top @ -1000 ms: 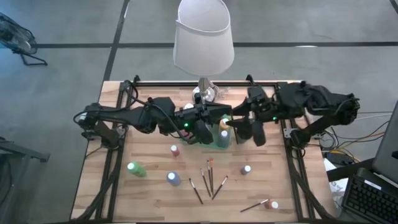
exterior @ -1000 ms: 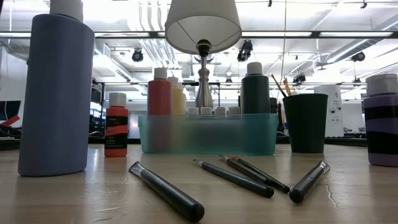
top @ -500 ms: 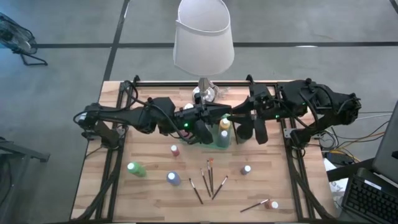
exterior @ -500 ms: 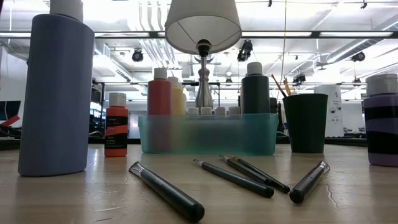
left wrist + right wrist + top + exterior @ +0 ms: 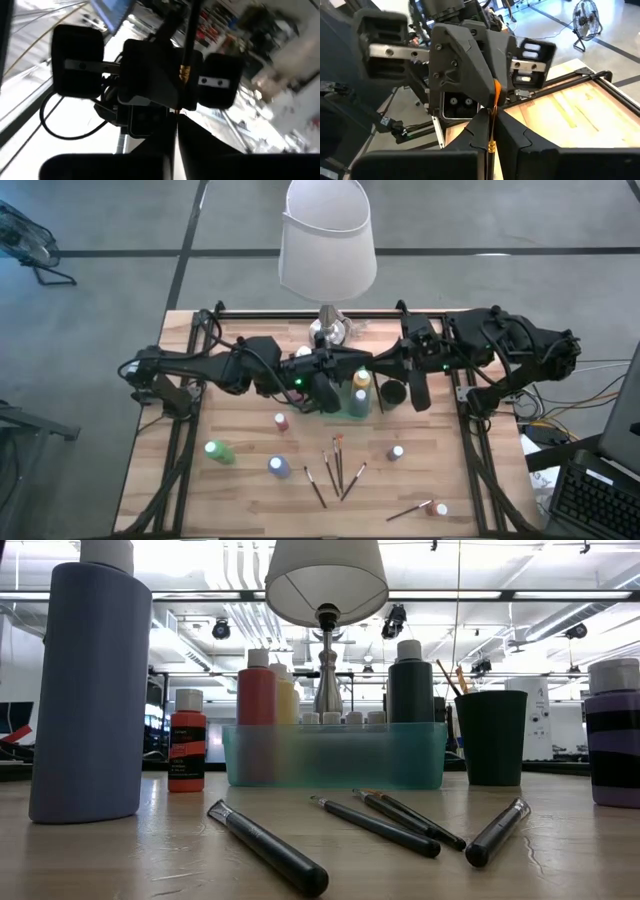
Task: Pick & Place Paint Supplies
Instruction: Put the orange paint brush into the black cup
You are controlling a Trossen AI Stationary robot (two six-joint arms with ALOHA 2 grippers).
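Overhead, both arms meet just in front of the lamp [image 5: 328, 240], above the teal tray [image 5: 356, 408] on the tabletop [image 5: 240, 480]. The left gripper [image 5: 345, 370] and the right gripper [image 5: 378, 366] point at each other, nearly touching. Nearer the front edge than the tray lie a red bottle [image 5: 281, 421], a green bottle [image 5: 218, 451], a blue bottle [image 5: 279, 467], another small bottle [image 5: 396, 452] and a cluster of paintbrushes [image 5: 336, 468]; one more brush [image 5: 409, 510] lies by a bottle [image 5: 439, 508] farther right.

From tabletop height, the tray [image 5: 334, 754] holds upright bottles, with a black cup [image 5: 491, 737] of brushes beside it and five brushes [image 5: 380, 825] lying in front.

The left wrist view shows that arm's jaws together on a thin brush [image 5: 186, 55], with the right gripper facing it.

The right wrist view shows its jaws clamped on a slim handle [image 5: 491, 131], probably the same brush, though that is hard to confirm.
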